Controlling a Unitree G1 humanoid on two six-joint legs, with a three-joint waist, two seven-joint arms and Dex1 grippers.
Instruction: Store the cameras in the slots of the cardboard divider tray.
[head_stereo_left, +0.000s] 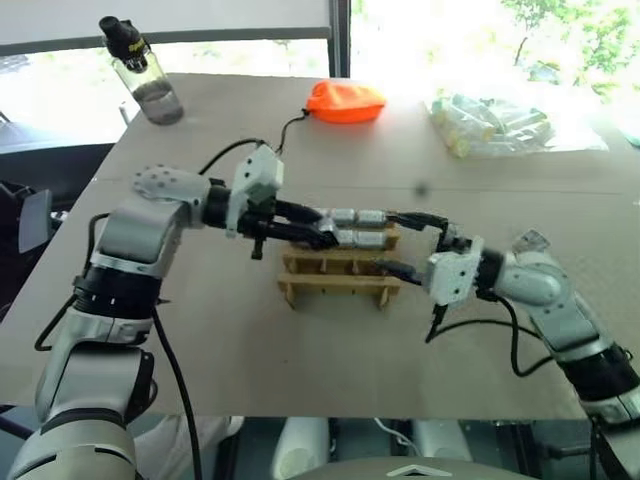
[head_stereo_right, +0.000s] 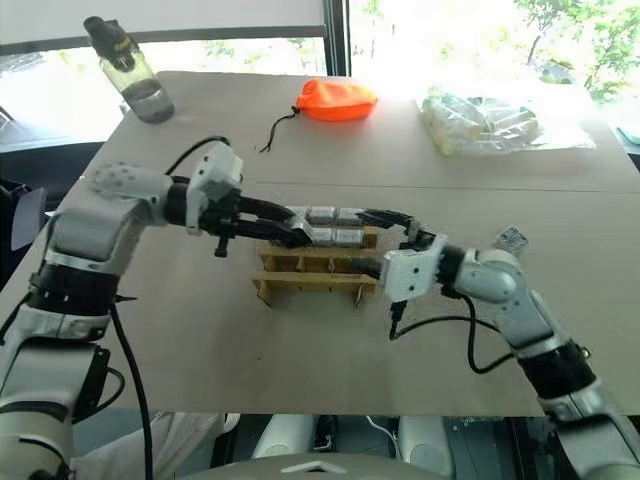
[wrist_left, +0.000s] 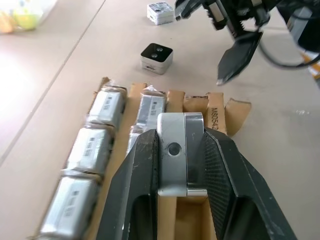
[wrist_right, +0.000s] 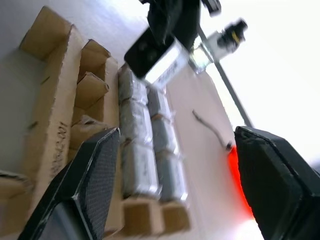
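Water bottle (head_stereo_left: 140, 72): clear, black cap, upright near the table's far left corner, a dark band of liquid low inside.

Orange fabric pouch (head_stereo_left: 345, 101): lying at the far middle of the table, a thin black cord (head_stereo_left: 291, 128) trailing from its left side across the surface.

Clear bag (head_stereo_left: 492, 124): at the far right, packed with pale cylinders, lying flat, well apart from the pouch.

Table (head_stereo_left: 250, 350): grey-brown top with a seam running across, set before bright windows.

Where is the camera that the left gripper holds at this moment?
The camera sits between the left gripper's fingers, above the tray, beside the slots already filled.
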